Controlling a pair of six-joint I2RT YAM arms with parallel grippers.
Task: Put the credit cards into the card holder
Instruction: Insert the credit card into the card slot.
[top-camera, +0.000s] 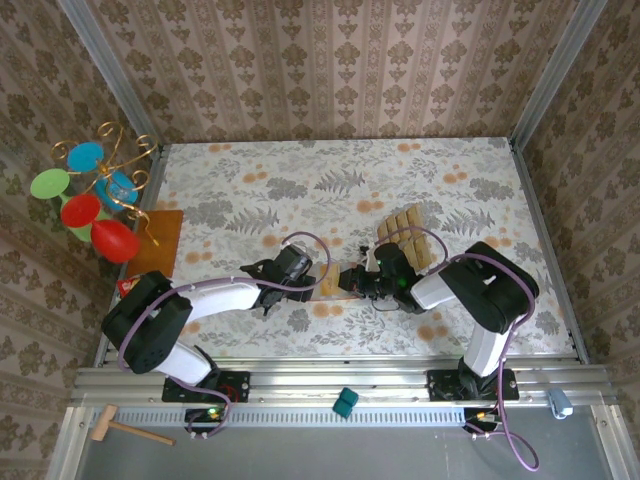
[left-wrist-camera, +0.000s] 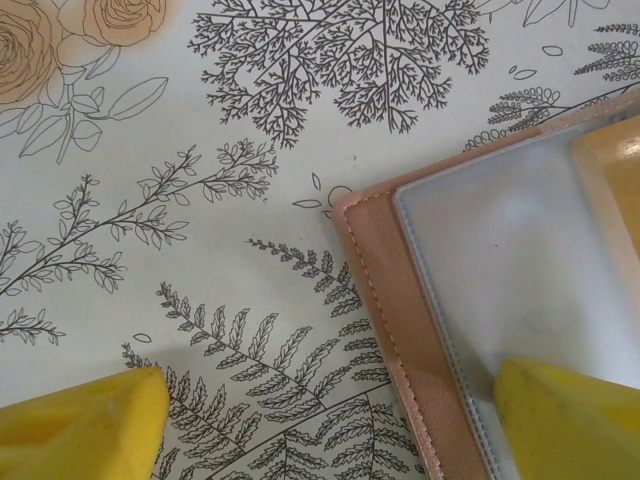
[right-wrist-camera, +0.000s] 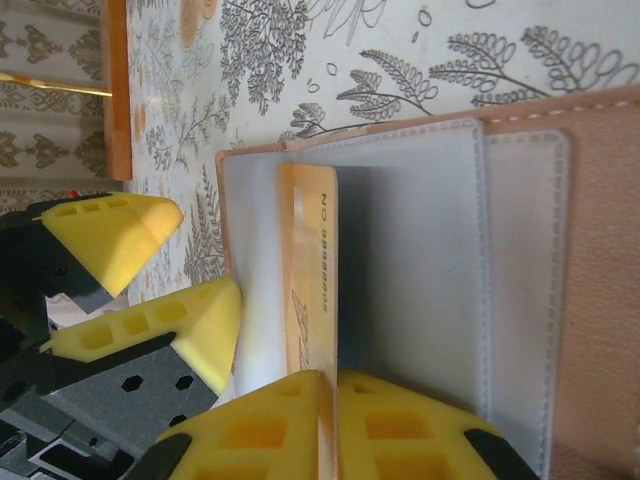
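The card holder (top-camera: 338, 281) lies open on the table between my two grippers, its tan inner face and clear pockets (right-wrist-camera: 420, 250) up. My right gripper (right-wrist-camera: 328, 420) is shut on one tan-gold credit card (right-wrist-camera: 308, 260), which stands on edge over the holder's left pocket. Several more credit cards (top-camera: 410, 237) lie fanned out just behind the right gripper (top-camera: 368, 281). My left gripper (left-wrist-camera: 330, 430) is open and straddles the holder's stitched edge (left-wrist-camera: 385, 300). One of its fingers (left-wrist-camera: 570, 420) rests on the clear pocket and the other is over bare table.
An orange-brown board (top-camera: 160, 242) with a gold wire stand (top-camera: 105, 185) of coloured discs sits at the table's left edge. A teal block (top-camera: 345, 402) and a wooden mallet (top-camera: 125, 428) lie on the rail in front. Patterned walls enclose three sides.
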